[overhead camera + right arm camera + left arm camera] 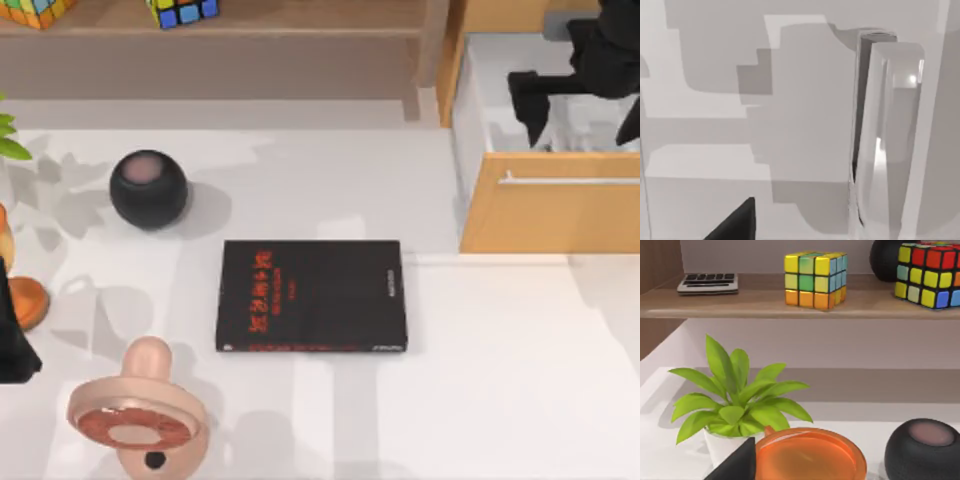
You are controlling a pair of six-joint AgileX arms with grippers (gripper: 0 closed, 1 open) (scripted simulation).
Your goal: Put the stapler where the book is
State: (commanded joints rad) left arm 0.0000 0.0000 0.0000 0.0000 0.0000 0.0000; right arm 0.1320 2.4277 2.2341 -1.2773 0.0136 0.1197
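Bare table (pixel 500 380) right of the book (pixel 311 296); speaker (pixel 148 188) upper left and pink object (pixel 138 415) lower left crowd it.

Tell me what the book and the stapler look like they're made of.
The book looks like matte black card or paper: a flat cover with no shine and printed red lettering. The stapler, seen in the right wrist view, looks like glossy pale grey plastic or painted metal, with bright highlights along its smooth body.

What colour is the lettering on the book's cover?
Red, on the black book; clearest in the top view.
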